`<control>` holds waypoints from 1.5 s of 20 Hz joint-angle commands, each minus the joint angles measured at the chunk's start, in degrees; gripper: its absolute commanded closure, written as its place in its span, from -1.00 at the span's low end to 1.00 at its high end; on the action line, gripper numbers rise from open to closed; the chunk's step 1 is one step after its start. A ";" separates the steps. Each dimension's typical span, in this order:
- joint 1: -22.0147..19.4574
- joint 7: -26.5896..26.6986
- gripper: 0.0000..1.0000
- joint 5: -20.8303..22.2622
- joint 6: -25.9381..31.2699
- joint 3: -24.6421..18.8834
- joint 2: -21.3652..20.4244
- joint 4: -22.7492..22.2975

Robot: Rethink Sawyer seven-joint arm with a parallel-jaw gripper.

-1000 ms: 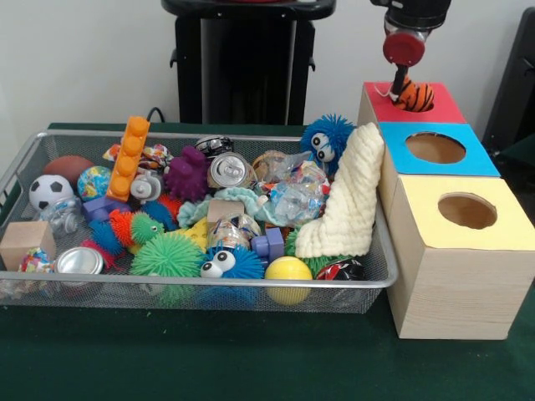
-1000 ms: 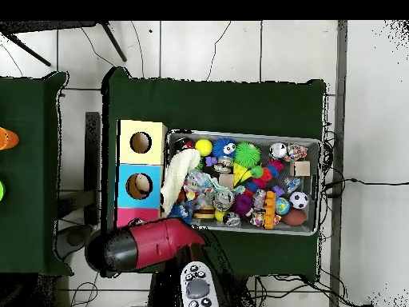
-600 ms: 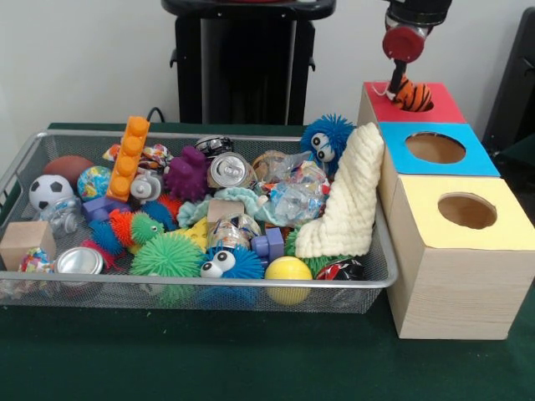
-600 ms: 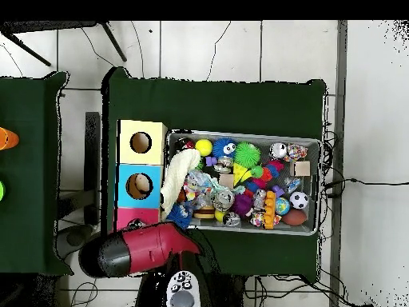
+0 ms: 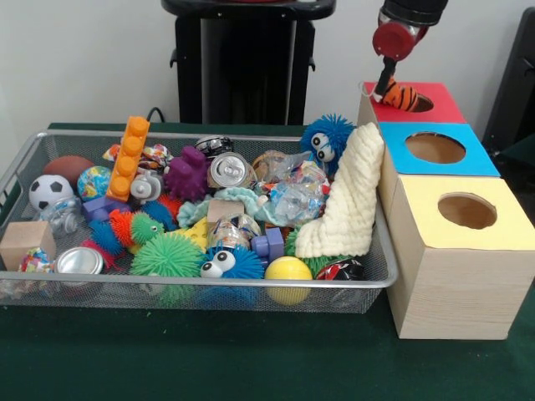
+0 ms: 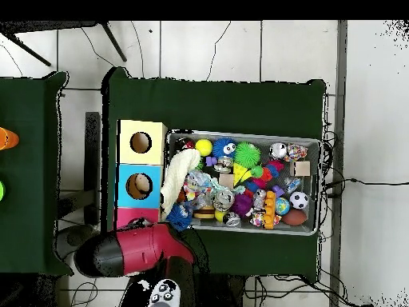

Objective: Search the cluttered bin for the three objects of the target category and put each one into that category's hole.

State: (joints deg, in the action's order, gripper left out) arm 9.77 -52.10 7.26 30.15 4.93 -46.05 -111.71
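An orange ball with black stripes (image 5: 403,97) hangs at the left rim of the round hole in the red box top (image 5: 445,109). My gripper (image 5: 390,88) comes down from the upper right and is shut on this ball; its black finger shows beside the ball. The wire bin (image 5: 25,159) holds other balls: a soccer ball (image 5: 50,190), a brown football (image 5: 68,167), a yellow ball (image 5: 287,269) and a globe-printed ball (image 5: 94,181). In the overhead view the red arm (image 6: 136,249) covers most of the red box (image 6: 128,214) and hides the gripper.
A blue-topped box (image 5: 435,149) and a yellow-topped box (image 5: 468,210) stand in a row with the red one, right of the bin. A cream cloth (image 5: 351,196) leans over the bin's right wall. Spiky toys, cans, wooden blocks and plastic bricks fill the bin.
The gripper has shifted slightly left, and the striped ball has moved with it from over the red hole to the hole's left rim. In the overhead view the arm swung left.
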 commanded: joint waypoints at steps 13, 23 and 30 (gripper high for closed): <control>9.01 -26.68 1.00 -0.86 7.83 10.61 13.25 11.52; 9.02 -28.00 1.00 -4.68 8.41 7.77 13.12 12.46; 5.97 -24.63 1.00 -8.77 4.02 1.02 13.52 12.28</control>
State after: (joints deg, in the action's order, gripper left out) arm 19.22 -64.38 2.28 39.35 14.26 -39.09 -102.06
